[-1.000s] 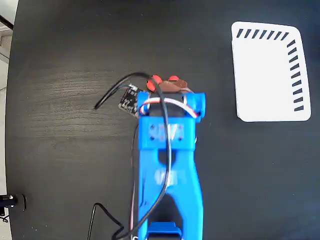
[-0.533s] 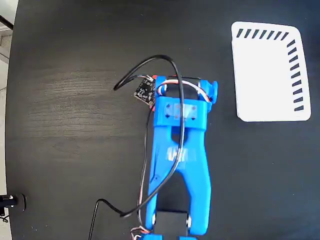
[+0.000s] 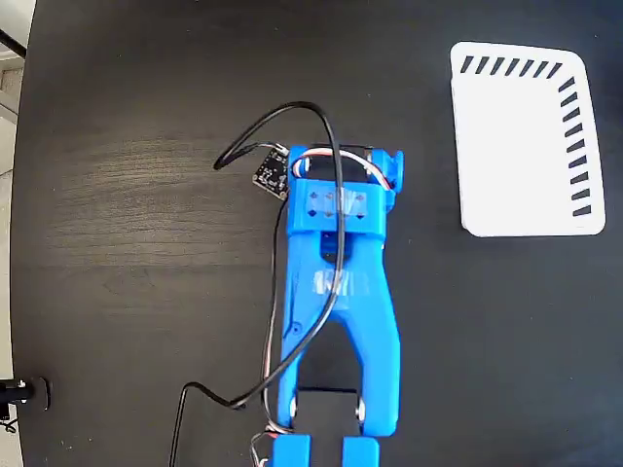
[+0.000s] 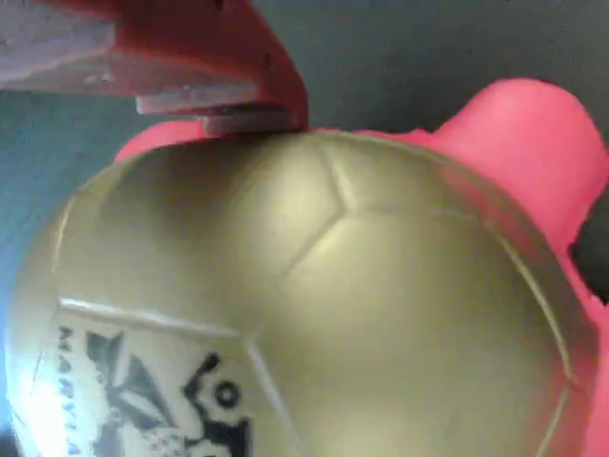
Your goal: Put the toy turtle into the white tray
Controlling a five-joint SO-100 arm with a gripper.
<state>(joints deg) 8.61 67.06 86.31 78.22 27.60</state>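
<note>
Glossy gold shell of the toy turtle (image 4: pixel 314 305) fills the wrist view, 1 red finger (image 4: pixel 190 67) touching its 12 o'clock edge; whether the gripper clamps it I cannot tell. Likely light, stiff, slippery: grip low across the shell's sides. The white tray (image 3: pixel 521 136) lies at 2 o'clock from the arm (image 3: pixel 336 292).

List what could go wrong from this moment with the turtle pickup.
1. In the wrist view the toy turtle fills the frame, with one red finger at the edge of its smooth domed shell; the finger could slide off.
2. The white tray sits well right of the arm, so a weak grip may drop the turtle in transit.
</note>
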